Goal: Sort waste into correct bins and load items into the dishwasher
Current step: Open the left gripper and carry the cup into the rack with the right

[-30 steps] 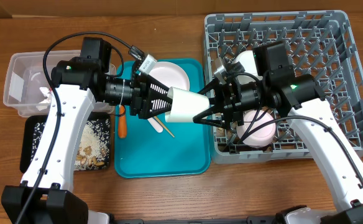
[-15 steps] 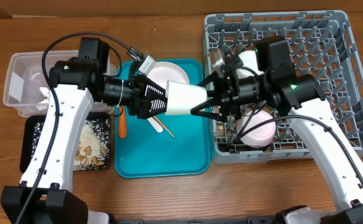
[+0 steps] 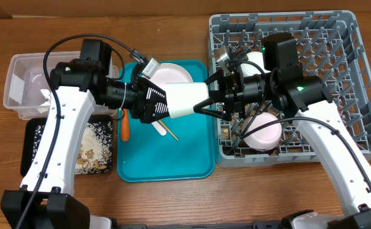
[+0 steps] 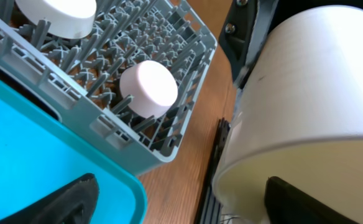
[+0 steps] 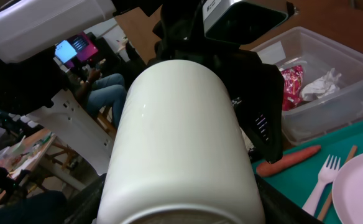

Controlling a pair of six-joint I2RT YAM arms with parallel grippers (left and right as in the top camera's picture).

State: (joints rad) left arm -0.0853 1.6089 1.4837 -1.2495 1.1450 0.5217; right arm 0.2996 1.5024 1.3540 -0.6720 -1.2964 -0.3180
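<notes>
1. White cup (image 3: 184,100) lies on its side in the air above the teal tray (image 3: 173,159), between the two grippers.
2. Right gripper (image 3: 201,99): jaws partly closed, clamped on the cup's end nearer the dish rack (image 3: 363,83). In the right wrist view, dark fingers (image 5: 88,202) press both flanks.
3. Left gripper (image 3: 162,103): jaws spread wide around the cup's other end. In the left wrist view, one finger (image 4: 76,199) stands well clear of the cup; no grip.
4. On the teal tray beneath: pale plate (image 3: 173,75), fork (image 3: 157,126), chopstick (image 3: 171,133), carrot (image 3: 125,127) at the left edge.
5. Rack holds an upturned pink bowl (image 3: 265,130).
6. Far left: clear tub (image 3: 14,89) with a red wrapper (image 5: 291,84) and paper wad (image 5: 321,84); black tray (image 3: 30,149) with rice scraps.
</notes>
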